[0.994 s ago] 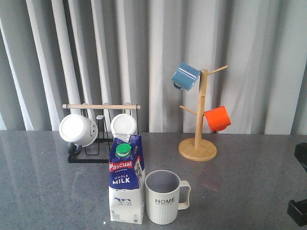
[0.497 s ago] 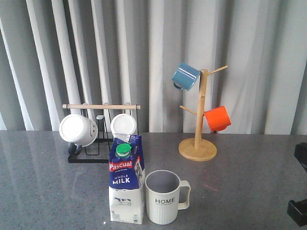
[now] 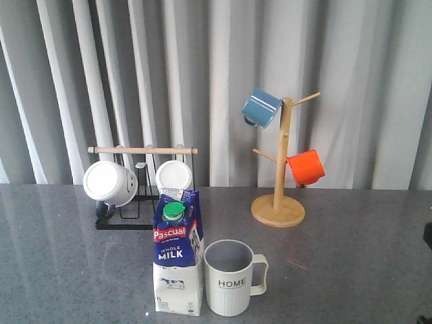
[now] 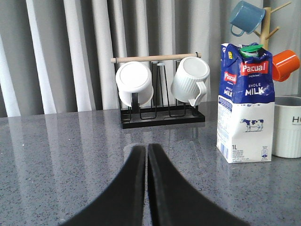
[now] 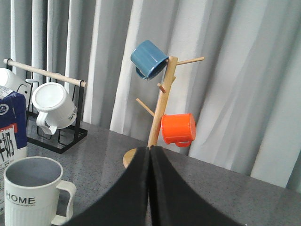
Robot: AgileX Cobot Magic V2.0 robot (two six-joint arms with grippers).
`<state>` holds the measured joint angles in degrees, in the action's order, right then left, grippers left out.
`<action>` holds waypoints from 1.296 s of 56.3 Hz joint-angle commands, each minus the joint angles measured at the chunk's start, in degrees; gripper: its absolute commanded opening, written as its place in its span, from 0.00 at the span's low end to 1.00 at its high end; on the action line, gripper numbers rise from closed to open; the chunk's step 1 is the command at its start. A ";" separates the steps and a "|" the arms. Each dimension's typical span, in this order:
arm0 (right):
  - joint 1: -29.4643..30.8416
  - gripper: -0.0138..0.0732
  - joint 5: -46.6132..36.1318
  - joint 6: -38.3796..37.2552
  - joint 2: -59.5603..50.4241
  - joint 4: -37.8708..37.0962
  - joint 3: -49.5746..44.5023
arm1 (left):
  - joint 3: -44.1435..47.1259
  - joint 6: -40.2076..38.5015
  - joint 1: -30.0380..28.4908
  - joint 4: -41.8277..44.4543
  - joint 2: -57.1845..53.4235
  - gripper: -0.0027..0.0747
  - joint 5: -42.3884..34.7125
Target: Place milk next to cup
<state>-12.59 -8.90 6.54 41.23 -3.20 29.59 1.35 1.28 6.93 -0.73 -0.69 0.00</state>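
The milk (image 3: 178, 253), a blue and white carton with a green cap, stands upright on the grey table. The cup (image 3: 233, 278), cream-white and ribbed with "HOME" on it, stands just to its right, almost touching it, handle pointing right. In the left wrist view my left gripper (image 4: 146, 147) is shut and empty, low over the table, with the milk (image 4: 244, 103) and cup (image 4: 288, 127) ahead and off to one side. In the right wrist view my right gripper (image 5: 150, 149) is also shut and empty, with the cup (image 5: 33, 195) and milk (image 5: 11, 127) off to the side.
A black wire rack (image 3: 142, 185) with a wooden bar holds two white mugs behind the milk. A wooden mug tree (image 3: 279, 202) at the back right carries a blue mug (image 3: 261, 108) and an orange mug (image 3: 306, 167). Grey curtains hang behind the table.
The dark parts of the right arm at the front view's right edge have drawn back almost out of the picture. The milk and the cup have not moved.
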 commanded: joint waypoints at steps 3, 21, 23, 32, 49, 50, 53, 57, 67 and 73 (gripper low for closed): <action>2.07 0.15 -9.83 -0.49 -6.11 1.95 -6.87 | -1.17 -0.69 0.12 -0.67 -0.71 0.03 -3.84; 11.74 0.15 -2.13 -8.66 -25.53 -1.10 -20.96 | -1.17 -0.69 0.12 -0.62 -0.71 0.03 -3.84; 11.74 0.15 -1.06 -8.66 -27.17 -1.65 -21.77 | -1.17 -0.69 0.12 -0.62 -0.71 0.03 -3.84; 11.74 0.15 1.14 -8.66 -33.42 -1.85 -25.90 | -1.17 -0.69 0.12 -0.62 -0.71 0.03 -3.84; 11.74 0.15 5.42 -10.13 -42.06 -1.91 -31.78 | -1.17 -0.69 0.12 -0.62 -0.71 0.03 -3.84; 11.74 0.15 5.60 -10.06 -42.51 -1.99 -31.78 | -1.17 -0.69 0.12 -0.62 -0.71 0.03 -3.84; 11.74 0.15 5.36 -9.78 -42.72 -2.06 -31.78 | -1.17 -0.69 0.12 -0.62 -0.71 0.03 -3.84; 11.74 0.15 5.09 -9.84 -42.65 -2.01 -31.78 | -1.17 -0.69 0.12 -0.62 -0.71 0.03 -3.84; 11.74 0.15 5.09 -9.84 -42.65 -2.01 -31.78 | -1.17 -0.69 0.12 -0.62 -0.71 0.03 -3.84; 11.74 0.15 5.09 -9.84 -42.65 -2.01 -31.78 | -1.17 -0.69 0.12 -0.62 -0.71 0.03 -3.84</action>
<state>-1.24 0.00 -3.38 -0.68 -4.48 -1.58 1.35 1.28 6.93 -0.77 -0.69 0.00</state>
